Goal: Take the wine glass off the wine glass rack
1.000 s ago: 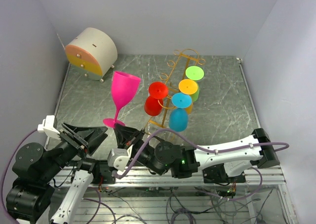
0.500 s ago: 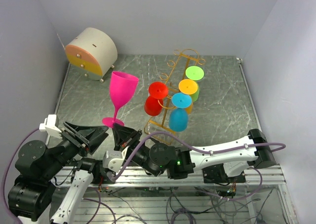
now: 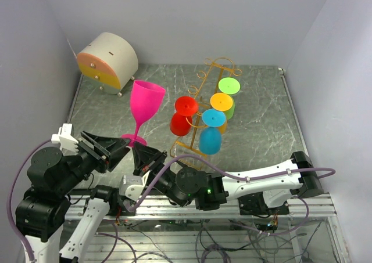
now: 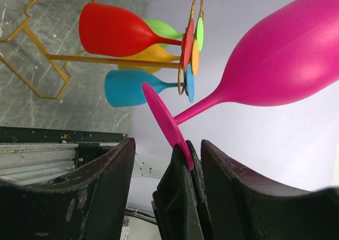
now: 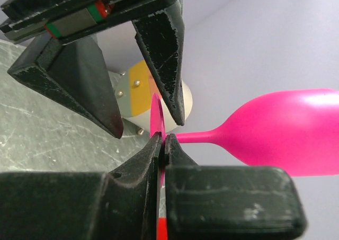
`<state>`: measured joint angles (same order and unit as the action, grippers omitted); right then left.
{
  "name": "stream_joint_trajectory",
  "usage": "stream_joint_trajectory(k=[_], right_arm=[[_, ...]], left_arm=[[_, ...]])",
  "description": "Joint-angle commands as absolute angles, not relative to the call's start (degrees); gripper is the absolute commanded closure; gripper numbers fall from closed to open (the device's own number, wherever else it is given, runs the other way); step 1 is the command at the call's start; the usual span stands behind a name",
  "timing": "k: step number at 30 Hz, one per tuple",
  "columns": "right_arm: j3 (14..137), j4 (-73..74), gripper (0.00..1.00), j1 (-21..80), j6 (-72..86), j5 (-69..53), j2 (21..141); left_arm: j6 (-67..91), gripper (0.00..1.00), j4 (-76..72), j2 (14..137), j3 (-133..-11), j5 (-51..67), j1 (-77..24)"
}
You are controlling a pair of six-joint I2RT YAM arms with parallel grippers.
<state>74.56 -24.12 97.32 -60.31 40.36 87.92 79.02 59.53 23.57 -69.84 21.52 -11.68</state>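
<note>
A pink wine glass (image 3: 145, 100) stands upright in the air, left of the golden wine glass rack (image 3: 218, 62) and free of it. My right gripper (image 3: 141, 154) is shut on the rim of its round foot (image 5: 157, 113), with the pads (image 5: 153, 147) pinching the thin disc. From the left, my left gripper (image 3: 116, 148) is open. Its two fingers (image 4: 106, 181) stand either side of the foot (image 4: 167, 123) and the right gripper's tips (image 4: 183, 197), touching neither. The bowl (image 4: 286, 54) points away from both grippers.
Red (image 3: 183, 115), blue (image 3: 210, 136), orange (image 3: 221, 102) and green (image 3: 229, 86) glasses hang upside down on the rack. A cream round-topped drawer box (image 3: 107, 62) sits at the back left of the marble table (image 3: 261, 118). Grey walls enclose three sides.
My left gripper has moved toward the back and slightly right until its open fingers straddle the glass's foot. The right gripper and the pink glass drifted slightly toward the back, still gripped.
</note>
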Motion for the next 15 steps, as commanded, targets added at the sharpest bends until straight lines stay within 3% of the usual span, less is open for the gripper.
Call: stream_joint_trajectory(k=[1,3,8,15], right_arm=[[75.9,-26.5,1.0,151.0,-60.7,41.7,88.5],[76.1,-26.7,1.0,151.5,-61.0,42.0,88.6],[76.5,-27.2,1.0,152.5,-61.7,42.4,88.8],[76.0,-28.4,1.0,153.2,-61.8,43.3,87.8]], left_arm=[[77.2,0.37,56.5,24.6,-70.8,21.8,-11.2],[77.2,0.38,56.0,24.8,-70.3,21.4,-11.2],[77.5,0.64,54.2,24.9,-68.6,21.4,-11.2],[77.9,0.85,48.9,24.3,-65.5,23.1,-11.2]])
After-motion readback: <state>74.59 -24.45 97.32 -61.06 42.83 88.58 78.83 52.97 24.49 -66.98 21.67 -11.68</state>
